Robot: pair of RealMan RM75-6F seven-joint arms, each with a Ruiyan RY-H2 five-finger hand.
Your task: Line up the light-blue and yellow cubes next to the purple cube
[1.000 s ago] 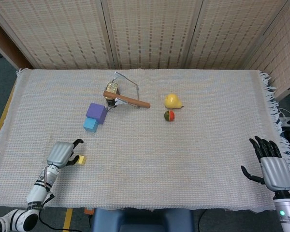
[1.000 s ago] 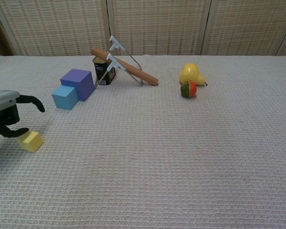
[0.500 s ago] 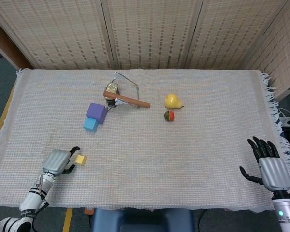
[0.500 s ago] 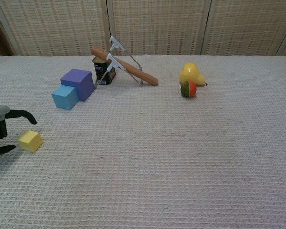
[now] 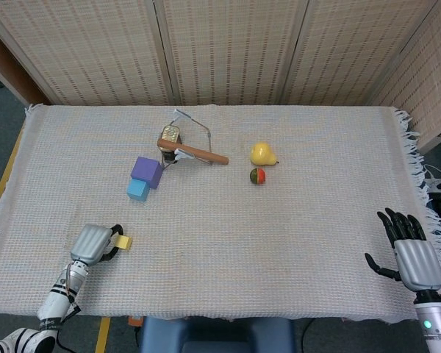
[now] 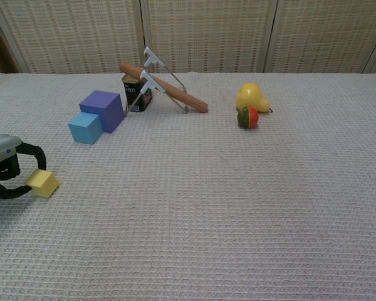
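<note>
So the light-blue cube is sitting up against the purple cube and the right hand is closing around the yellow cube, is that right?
Not quite: it is the left hand, not the right, whose fingers curl around the yellow cube, as the chest view shows. The right hand is far off at the table's other side, holding nothing. The light-blue cube does sit against the purple cube.

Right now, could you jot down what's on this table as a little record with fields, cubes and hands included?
purple cube: far left of the cloth, beside a small can
light-blue cube: touching the purple cube's near side
yellow cube: apart from the other two, near the front left edge
left hand: fingers curled around the yellow cube; a firm grip cannot be told
right hand: open, held still above the right edge
other things: pear, small red-green ball, wooden-handled tool
</note>
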